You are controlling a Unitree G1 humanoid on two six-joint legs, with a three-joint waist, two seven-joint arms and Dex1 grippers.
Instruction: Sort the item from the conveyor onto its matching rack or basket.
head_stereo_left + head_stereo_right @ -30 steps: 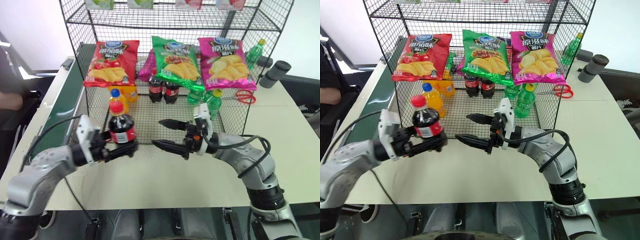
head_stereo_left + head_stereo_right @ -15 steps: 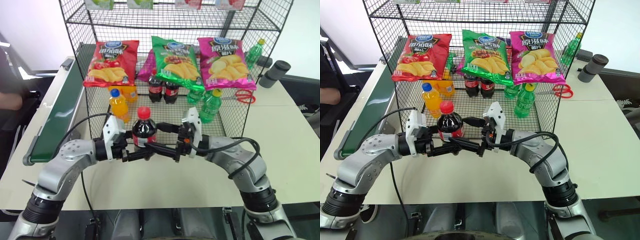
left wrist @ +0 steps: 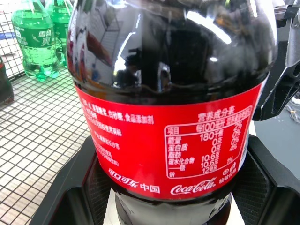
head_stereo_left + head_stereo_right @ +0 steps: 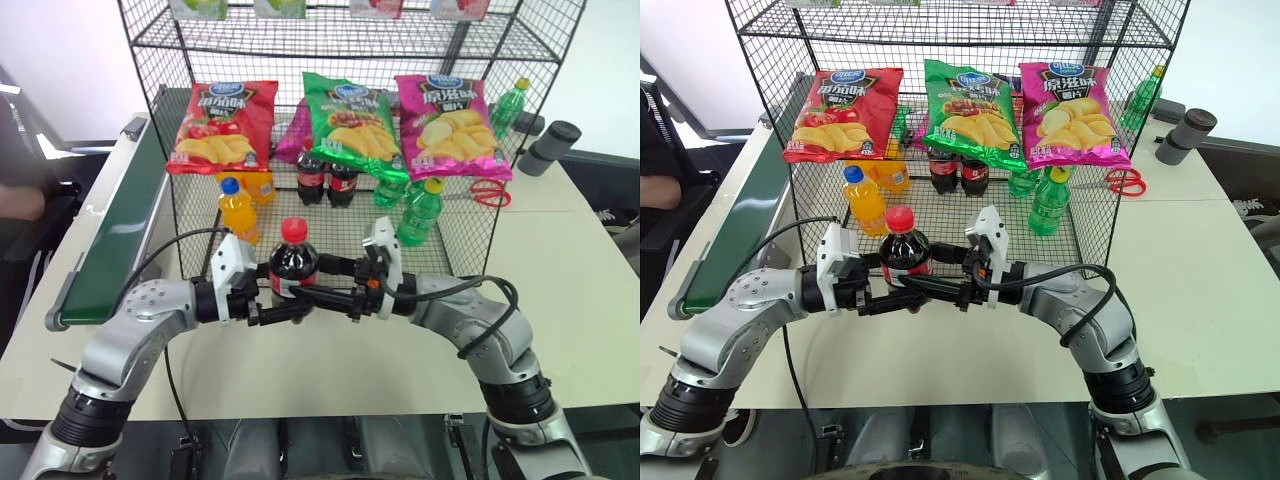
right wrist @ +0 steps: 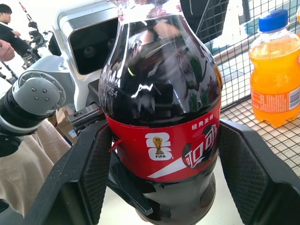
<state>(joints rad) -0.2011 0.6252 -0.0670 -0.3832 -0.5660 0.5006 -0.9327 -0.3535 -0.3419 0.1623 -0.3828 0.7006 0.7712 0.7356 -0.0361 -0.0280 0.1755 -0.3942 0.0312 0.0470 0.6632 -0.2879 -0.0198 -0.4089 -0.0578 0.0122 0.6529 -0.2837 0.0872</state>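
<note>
cola bottle (image 4: pixel 292 268): you have dark brown drink under a red cap, with a red label printed in white script.
conveyor (image 4: pixel 115 228): your belt is dark green, its side rails grey.
rack (image 4: pixel 340 120): black wire in a square grid pattern.
crisp bags: you see a red one (image 4: pixel 222 125), a green one (image 4: pixel 352 118) and a pink one (image 4: pixel 450 122), each showing yellow crisps.
orange-drink bottle (image 4: pixel 237 209): orange with a blue cap.
green bottles (image 4: pixel 421 211): green with yellow caps.
scissors (image 4: pixel 488 192): red handles.
left gripper (image 4: pixel 283 314): black fingers on a white housing.
right gripper (image 4: pixel 312 294): black fingers on a white housing.
table (image 4: pixel 560 300): pale cream.
</note>
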